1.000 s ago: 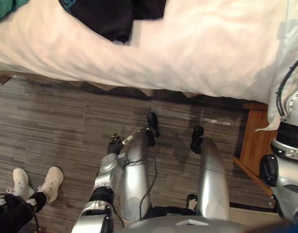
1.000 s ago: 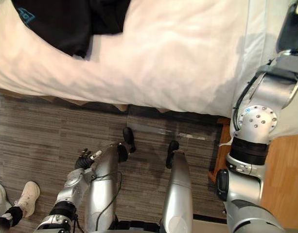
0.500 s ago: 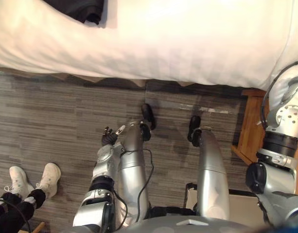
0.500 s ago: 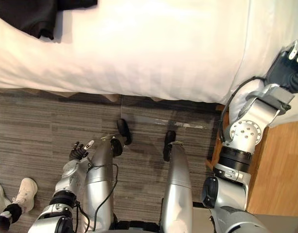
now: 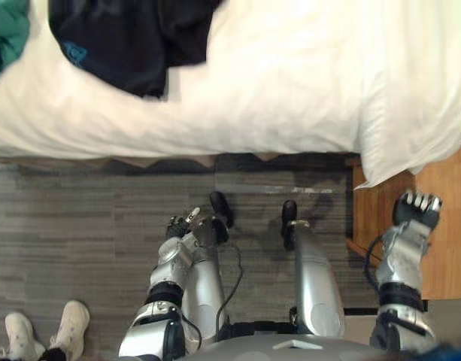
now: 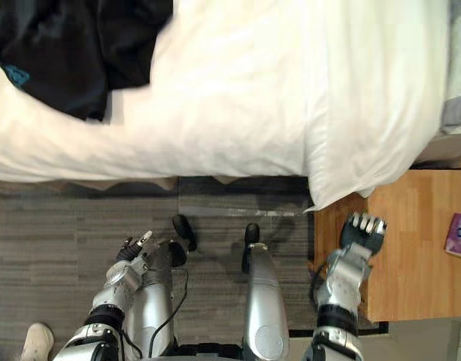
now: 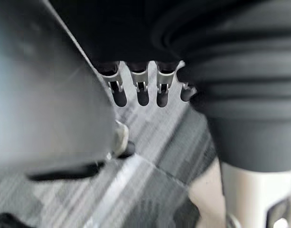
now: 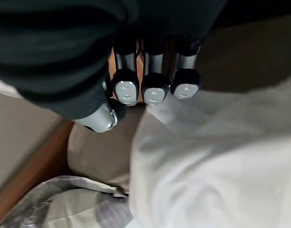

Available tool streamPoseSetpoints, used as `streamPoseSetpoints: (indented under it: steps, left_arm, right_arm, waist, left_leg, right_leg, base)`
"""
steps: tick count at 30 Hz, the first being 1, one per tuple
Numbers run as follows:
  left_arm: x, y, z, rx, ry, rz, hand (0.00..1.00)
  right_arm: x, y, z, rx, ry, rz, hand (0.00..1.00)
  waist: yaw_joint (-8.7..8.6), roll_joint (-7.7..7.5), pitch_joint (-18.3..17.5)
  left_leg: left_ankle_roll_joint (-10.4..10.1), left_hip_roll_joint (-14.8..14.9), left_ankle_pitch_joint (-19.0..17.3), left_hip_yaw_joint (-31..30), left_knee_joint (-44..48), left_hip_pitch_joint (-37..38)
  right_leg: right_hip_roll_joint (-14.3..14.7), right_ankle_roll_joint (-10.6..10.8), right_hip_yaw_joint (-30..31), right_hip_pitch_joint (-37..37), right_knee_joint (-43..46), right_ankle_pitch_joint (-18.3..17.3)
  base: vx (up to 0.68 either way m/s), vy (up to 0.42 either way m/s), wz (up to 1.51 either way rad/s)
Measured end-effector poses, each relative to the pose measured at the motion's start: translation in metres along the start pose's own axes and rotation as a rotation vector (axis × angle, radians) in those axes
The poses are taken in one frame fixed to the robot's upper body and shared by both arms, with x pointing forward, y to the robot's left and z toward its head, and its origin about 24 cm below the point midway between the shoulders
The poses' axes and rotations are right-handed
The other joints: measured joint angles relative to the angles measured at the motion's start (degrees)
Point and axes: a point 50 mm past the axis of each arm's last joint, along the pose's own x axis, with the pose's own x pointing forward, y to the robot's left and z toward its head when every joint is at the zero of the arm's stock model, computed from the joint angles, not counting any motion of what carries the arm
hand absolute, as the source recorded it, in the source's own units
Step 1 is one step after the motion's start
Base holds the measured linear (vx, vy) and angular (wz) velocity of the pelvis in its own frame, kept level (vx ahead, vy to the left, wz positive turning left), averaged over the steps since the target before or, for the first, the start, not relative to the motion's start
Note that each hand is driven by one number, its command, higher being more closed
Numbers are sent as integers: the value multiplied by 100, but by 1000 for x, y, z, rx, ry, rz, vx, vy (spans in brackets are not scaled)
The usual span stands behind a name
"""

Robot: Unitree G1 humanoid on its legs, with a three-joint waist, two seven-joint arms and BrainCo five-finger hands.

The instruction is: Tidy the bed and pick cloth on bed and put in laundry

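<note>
A black cloth [image 5: 128, 41] with a blue mark lies bunched on the white duvet [image 5: 290, 83] at the bed's far left. A green cloth [image 5: 6, 34] lies beside it at the edge. My right hand [image 5: 417, 209] hangs low over the wooden stand, just below the duvet's drooping corner [image 6: 328, 192]. Its fingers [image 8: 154, 92] are loosely bent and hold nothing, with white bedding [image 8: 216, 161] past them. My left hand [image 5: 181, 226] hangs by my side over the floor, its fingers [image 7: 143, 92] straight and empty.
A wooden stand [image 6: 410, 256] sits to the right of the bed with a purple item [image 6: 459, 235] on it. Grey plank floor [image 5: 80, 218] runs along the bed's near side. A person's white shoes [image 5: 46, 338] show at the lower left.
My right arm has come down from the duvet at the bed's right side to low by the wooden stand. The camera has shifted, bringing more of the black cloth into view.
</note>
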Motion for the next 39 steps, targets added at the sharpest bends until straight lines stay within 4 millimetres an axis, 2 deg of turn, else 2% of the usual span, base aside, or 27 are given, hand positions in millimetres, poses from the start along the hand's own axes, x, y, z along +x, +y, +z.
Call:
streamPoseSetpoints:
  steps: [2,5,6,7,9,10,12,13,16,17,22,24,26,28,29,30,31,32,34,35,36,37,38,39]
  left_arm:
    - [-1,3,-5,-1,13,-14,0]
    - [-4,14,-18,5,53,4,0]
    - [-6,19,-24,9,71,3,0]
    - [-7,24,-29,11,86,8,0]
    - [-13,36,-44,24,133,26,0]
    - [-14,39,-49,35,149,35,0]
    - [-22,56,-70,52,215,66,0]
    - [-27,64,-80,55,240,86,0]
    - [-36,78,-95,79,277,109,0]
    - [-42,85,-105,128,306,109,0]
    - [-53,93,-119,208,318,105,0]
    - [-54,92,-118,226,292,97,0]
    - [-56,94,-120,237,281,95,0]
    - [-60,97,-123,250,274,94,0]
    - [-60,98,-120,276,259,85,0]
    - [-58,99,-117,283,244,81,0]
    - [-58,99,-116,276,233,80,0]
    - [-59,100,-116,268,232,85,0]
    - [-60,99,-118,278,226,75,0]
    - [-61,99,-119,283,229,71,0]
    - [-63,95,-123,299,240,48,0]
    - [-62,94,-124,308,243,31,0]
    - [-61,97,-121,338,241,23,0]
    - [-61,99,-121,364,251,10,0]
  right_arm:
    - [-8,-13,7,-145,20,-40,0]
    - [-25,-42,12,-652,141,-196,0]
    - [-36,-57,11,-835,218,-243,0]
    - [-47,-69,9,-911,272,-274,0]
    - [-74,-95,8,-968,359,-373,0]
    - [-82,-101,9,-979,377,-406,0]
    - [-108,-124,13,-1067,469,-507,0]
    - [-118,-132,16,-1117,518,-536,0]
    - [-135,-143,17,-1209,613,-556,0]
    - [-147,-149,16,-1243,686,-556,0]
    - [-162,-152,-1,-1269,852,-430,0]
    - [-163,-150,-9,-1295,893,-357,0]
    - [-159,-147,-9,-1348,925,-291,0]
    - [-154,-144,-13,-1405,965,-206,0]
    - [-154,-144,-13,-1437,987,-175,0]
    - [-154,-144,-14,-1456,1009,-154,0]
    - [-153,-144,-12,-1481,1024,-141,0]
    - [-151,-144,-8,-1501,1029,-138,0]
    - [-152,-149,4,-1565,1075,-145,0]
    - [-152,-150,7,-1571,1079,-153,0]
    - [-152,-151,16,-1593,1085,-170,0]
    - [-151,-152,19,-1609,1096,-180,0]
    - [-153,-153,14,-1609,1100,-163,0]
    - [-152,-152,13,-1624,1107,-152,0]
  waist:
    - [2,-39,-161]
    - [16,-116,-592]
    - [27,-155,-766]
    - [40,-178,-885]
    - [40,-174,-1216]
    - [35,-167,-1297]
    - [21,-128,-1522]
    - [20,-92,-1622]
    - [7,-2,-1724]
    - [10,47,-1831]
    - [27,40,-1883]
    - [35,-9,-1853]
    - [36,55,-1838]
    - [3,128,-1811]
    - [14,-10,-1821]
    - [24,-41,-1808]
    - [30,-40,-1810]
    - [2,-31,-1805]
    - [-37,31,-1801]
    - [-44,83,-1828]
    - [-56,247,-1850]
    - [-81,307,-1823]
    - [-209,208,-1852]
    - [-219,215,-1849]
  left_leg:
    - [-23,-2,11,66,-168,386]
    - [-129,-26,-36,135,-449,946]
    - [-159,-58,-26,173,-622,1183]
    - [-190,-94,5,201,-766,1367]
    - [-241,-196,69,225,-1076,1672]
    - [-256,-237,96,234,-1182,1775]
    - [-325,-448,273,262,-1724,2288]
    - [-362,-525,366,318,-2014,2540]
    - [-437,-633,542,361,-2518,3030]
    - [-475,-686,663,363,-2836,3286]
    - [-496,-727,727,354,-3039,3702]
    - [-448,-636,383,273,-2269,3500]
    - [-412,-435,-39,143,-1329,3175]
    - [-376,-398,-230,11,-1037,3080]
    - [-354,-495,-212,-61,-1097,3080]
    - [-325,-595,-205,-251,-950,3046]
    - [-194,-588,-377,-478,-565,2905]
    - [-157,-503,-527,-682,-155,2802]
    - [-265,-209,-623,-1263,141,2803]
    - [-272,-167,-616,-1401,77,2811]
    - [-572,-125,-790,-1687,-254,2898]
    - [-769,-281,-1035,-1585,-377,2948]
    - [-746,-493,-1017,-1568,-249,2827]
    - [-803,-557,-1056,-1533,-185,2796]
  right_leg:
    - [26,16,10,404,-253,45]
    - [47,21,-20,1031,-699,63]
    - [46,28,-39,1292,-914,89]
    - [35,34,-61,1489,-1072,117]
    - [0,70,-128,1832,-1399,165]
    - [-18,84,-148,1923,-1477,173]
    - [-99,145,-230,2365,-1815,221]
    - [-117,168,-266,2556,-1977,257]
    - [-119,198,-381,2905,-2163,294]
    - [-95,199,-423,3064,-2215,294]
    - [-81,199,-499,3398,-2228,294]
    - [-163,201,-525,3544,-2220,292]
    - [-174,207,-528,3575,-2155,233]
    - [-228,193,-526,3520,-1903,4]
    - [-326,155,-511,3460,-1786,-87]
    - [-437,175,-499,3446,-1752,-91]
    - [-560,179,-499,3432,-1732,-85]
    - [-671,238,-466,3422,-1714,-95]
    - [-910,475,-195,3319,-1717,-30]
    - [-952,554,-154,3257,-1716,-4]
    - [-1017,766,-50,3126,-1723,74]
    - [-1175,906,29,3106,-1785,163]
    - [-1242,1046,47,3163,-1807,435]
    - [-1290,956,-223,3183,-1914,632]
  base:
    - [178,5,-16]
    - [173,-3,-8]
    - [179,-7,-3]
    - [197,-13,0]
    - [229,-15,5]
    - [199,-13,7]
    - [193,-23,4]
    - [174,-29,-3]
    - [125,-26,-5]
    - [76,-17,0]
    - [23,1,1]
    - [-28,13,6]
    - [-117,36,-2]
    - [-200,102,7]
    - [-173,120,19]
    - [-153,136,9]
    - [-101,125,-3]
    - [-112,178,-17]
    - [-81,347,-29]
    - [-46,541,-32]
    - [-24,494,-30]
    - [47,470,-15]
    - [101,334,-6]
    - [102,294,-6]
